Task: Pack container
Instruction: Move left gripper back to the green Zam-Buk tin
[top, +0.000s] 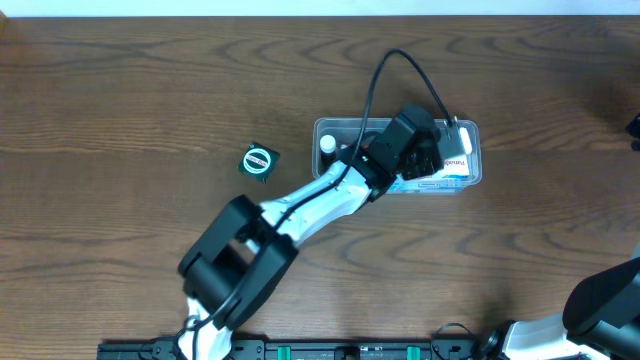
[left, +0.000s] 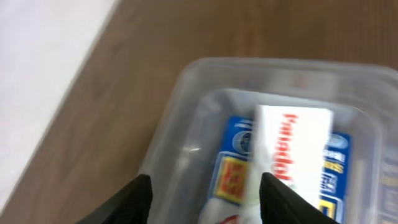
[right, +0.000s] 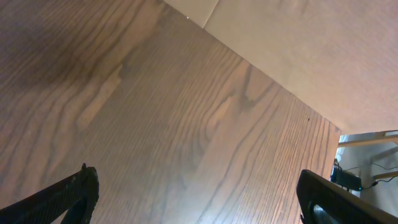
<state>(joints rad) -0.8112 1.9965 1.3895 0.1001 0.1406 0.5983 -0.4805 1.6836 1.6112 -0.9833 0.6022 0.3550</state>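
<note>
The container is a clear plastic tub at the table's middle; it also shows in the left wrist view. Inside lie a white box with red letters on top of a blue box, and a small black bottle with a white cap at the tub's left end. My left gripper is open and empty, hovering above the tub's right half over the boxes. My right gripper is open wide over bare wood, far from the tub; only its arm shows at the overhead view's lower right.
A small black square item with a green and white round label lies on the table left of the tub. The table's wooden edge runs close to my right gripper.
</note>
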